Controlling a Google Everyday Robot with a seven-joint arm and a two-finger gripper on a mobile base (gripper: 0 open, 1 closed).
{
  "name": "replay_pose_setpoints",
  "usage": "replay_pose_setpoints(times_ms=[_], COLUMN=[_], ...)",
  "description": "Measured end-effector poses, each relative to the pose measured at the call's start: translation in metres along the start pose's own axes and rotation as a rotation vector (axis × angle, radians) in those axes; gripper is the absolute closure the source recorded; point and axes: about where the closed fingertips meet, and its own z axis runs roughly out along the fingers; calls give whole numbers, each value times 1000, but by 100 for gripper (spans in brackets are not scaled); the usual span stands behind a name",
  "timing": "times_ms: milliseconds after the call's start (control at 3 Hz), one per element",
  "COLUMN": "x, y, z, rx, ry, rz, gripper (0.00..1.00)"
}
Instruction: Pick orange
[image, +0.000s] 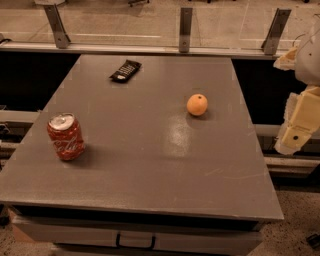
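The orange (197, 105) is a small round fruit with a dark stem dimple. It sits on the grey table (145, 165), right of the middle. My gripper (299, 125) is a pale, cream-coloured part at the right edge of the view. It hangs beyond the table's right side, well to the right of the orange and apart from it. It holds nothing that I can see.
A red soda can (65, 136) stands upright near the table's left edge. A small black remote control (125, 70) lies at the far side. A glass railing with metal posts (185, 29) runs behind the table. A drawer handle (135, 241) shows below the front edge.
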Motion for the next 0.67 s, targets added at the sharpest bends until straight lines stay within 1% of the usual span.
replay_pose_setpoints(times_ms=[333, 667], x=[0, -2], y=[0, -5], z=[0, 3], rx=[0, 11], ry=[0, -20], rz=[0, 1], gripper=[0, 0])
